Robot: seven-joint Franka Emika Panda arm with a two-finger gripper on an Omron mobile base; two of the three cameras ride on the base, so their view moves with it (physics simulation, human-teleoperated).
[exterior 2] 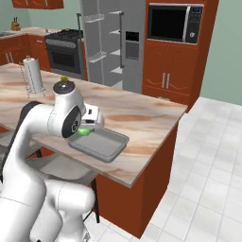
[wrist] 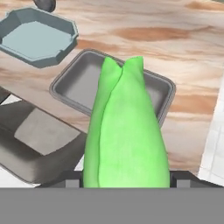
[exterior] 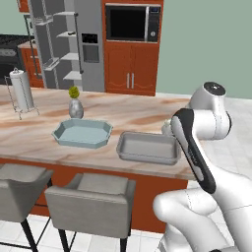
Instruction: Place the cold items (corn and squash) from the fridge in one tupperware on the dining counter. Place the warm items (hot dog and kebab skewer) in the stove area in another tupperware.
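Flanking one corn [wrist: 124,131], two fingers [wrist: 72,180]

I count two trays on the dining counter [exterior: 123,118]: one grey rectangular tupperware [exterior: 147,147] and one pale blue octagonal tupperware [exterior: 82,132]. One green husked vegetable [wrist: 124,131] sits in my gripper [exterior 2: 87,126], and the counter also carries one paper towel holder [exterior: 20,92] and one small vase [exterior: 75,104]. Two grey stools [exterior: 88,197] stand at the counter's near side, and behind it I see one fridge [exterior: 69,42], one microwave [exterior: 132,22] and one stove [exterior 2: 66,52].
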